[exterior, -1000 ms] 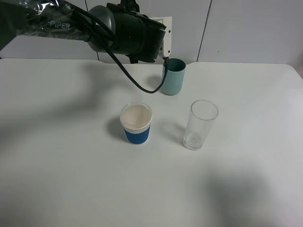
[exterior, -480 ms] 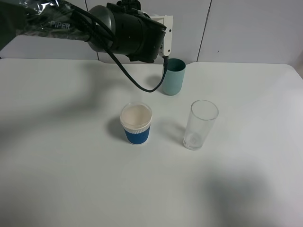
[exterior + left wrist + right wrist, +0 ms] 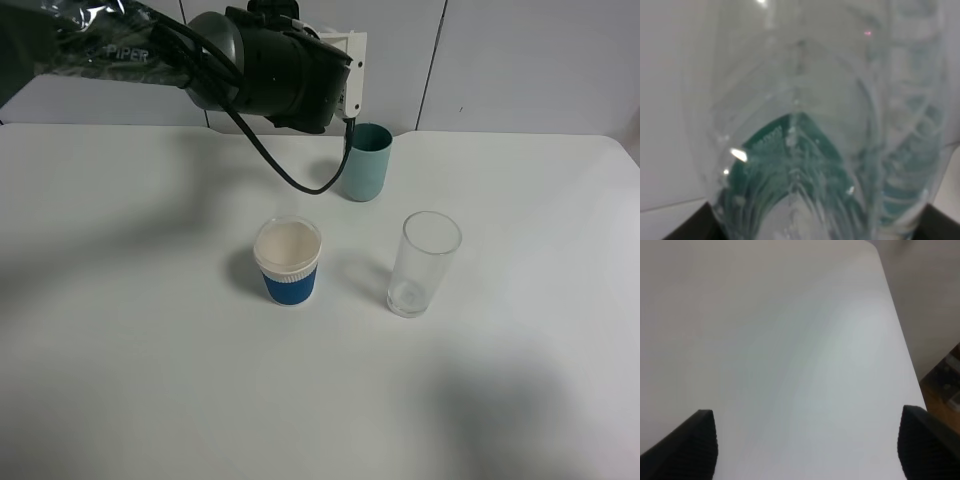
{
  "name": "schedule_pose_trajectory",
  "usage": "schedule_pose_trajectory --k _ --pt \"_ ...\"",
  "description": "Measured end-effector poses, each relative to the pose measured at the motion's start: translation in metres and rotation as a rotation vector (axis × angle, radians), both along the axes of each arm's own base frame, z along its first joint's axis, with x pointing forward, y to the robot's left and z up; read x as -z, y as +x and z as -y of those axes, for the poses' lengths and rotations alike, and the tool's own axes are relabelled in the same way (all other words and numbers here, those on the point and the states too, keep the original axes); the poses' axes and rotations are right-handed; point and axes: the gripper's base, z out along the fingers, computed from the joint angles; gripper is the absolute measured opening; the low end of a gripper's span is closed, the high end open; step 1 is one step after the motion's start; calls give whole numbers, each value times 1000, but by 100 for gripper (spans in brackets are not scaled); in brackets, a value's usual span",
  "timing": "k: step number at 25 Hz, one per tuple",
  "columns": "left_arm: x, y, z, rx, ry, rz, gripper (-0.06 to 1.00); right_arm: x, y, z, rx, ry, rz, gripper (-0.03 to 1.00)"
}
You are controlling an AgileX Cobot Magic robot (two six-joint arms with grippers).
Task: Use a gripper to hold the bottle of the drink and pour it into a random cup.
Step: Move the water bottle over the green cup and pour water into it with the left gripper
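My left gripper [image 3: 349,118] has a white head on a black-wrapped arm. It hangs at the back of the table, right beside the rim of the teal-green cup [image 3: 367,162]. It is shut on the clear bottle [image 3: 805,140], whose ribbed body and dark green label fill the left wrist view. The arm hides the bottle in the exterior high view, so I cannot tell its tilt or whether liquid flows. My right gripper [image 3: 807,445] is open and empty above bare white table. It is out of the exterior high view.
A white cup with a blue sleeve [image 3: 288,262] stands mid-table. A clear glass tumbler [image 3: 424,263] stands to its right. The left arm's black cable [image 3: 275,165] loops down beside the teal cup. The table's edge [image 3: 900,340] runs past my right gripper.
The left gripper head has shifted slightly upward beside the teal cup. The cups have not moved.
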Motion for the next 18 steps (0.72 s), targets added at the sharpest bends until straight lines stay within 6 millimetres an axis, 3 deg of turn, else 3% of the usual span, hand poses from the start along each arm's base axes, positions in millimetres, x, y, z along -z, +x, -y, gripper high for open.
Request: schedule_pose_trajectory --k 18 --pt "7 1 2 12 50 -14 51 0 0 0 0 0 0 74"
